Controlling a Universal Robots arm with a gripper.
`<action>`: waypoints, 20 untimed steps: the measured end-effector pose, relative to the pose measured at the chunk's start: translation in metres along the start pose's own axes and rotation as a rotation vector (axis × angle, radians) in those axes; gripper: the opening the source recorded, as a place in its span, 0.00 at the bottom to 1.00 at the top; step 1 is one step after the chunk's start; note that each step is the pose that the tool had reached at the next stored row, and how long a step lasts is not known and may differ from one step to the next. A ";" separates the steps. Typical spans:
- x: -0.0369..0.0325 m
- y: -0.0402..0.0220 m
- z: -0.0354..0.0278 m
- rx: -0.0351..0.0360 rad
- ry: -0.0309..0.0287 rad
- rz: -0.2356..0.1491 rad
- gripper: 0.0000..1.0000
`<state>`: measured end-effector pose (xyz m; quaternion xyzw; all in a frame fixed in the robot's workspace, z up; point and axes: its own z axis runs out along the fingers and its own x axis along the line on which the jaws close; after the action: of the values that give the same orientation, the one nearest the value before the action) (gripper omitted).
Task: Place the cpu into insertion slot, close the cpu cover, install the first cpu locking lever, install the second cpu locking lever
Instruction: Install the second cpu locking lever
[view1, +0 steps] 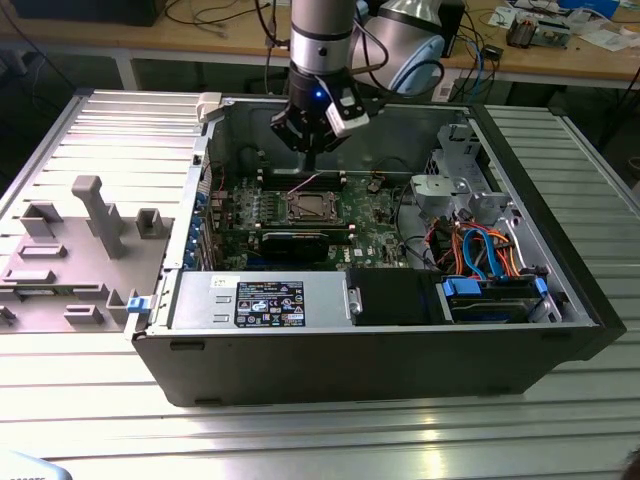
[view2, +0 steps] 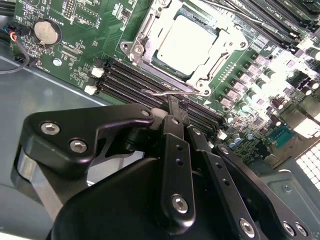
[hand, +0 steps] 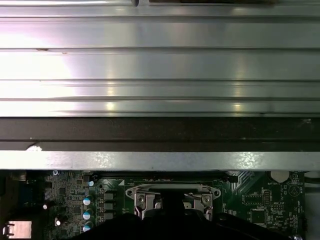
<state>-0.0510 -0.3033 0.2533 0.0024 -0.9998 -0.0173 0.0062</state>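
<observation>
While the open computer case (view1: 370, 340) lay on the ribbed table | gripper (view2: 175, 112) hung just above the insertion slot (view1: 312, 207), fingers pressed together on nothing | cpu cover (view2: 145, 47) closed over cpu (view2: 187, 42) seated in that slot | wire locking lever (view2: 170, 91) beside slot

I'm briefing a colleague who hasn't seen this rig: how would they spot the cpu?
Look inside the open computer case at the green motherboard. Just below the claw sits a shiny metal frame, the cpu cover; the cpu is the flat, dull silver square in its window, unlike the long black memory slots alongside.
</observation>
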 end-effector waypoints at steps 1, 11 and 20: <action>-0.0007 0.0000 0.0002 0.0000 0.0000 0.000 0.11; -0.0061 0.0021 0.0054 0.0002 0.0004 -0.012 0.11; -0.0018 0.0065 0.0145 -0.0009 0.0016 -0.047 0.11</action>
<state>-0.0494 -0.2962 0.2390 0.0261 -0.9995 -0.0179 0.0066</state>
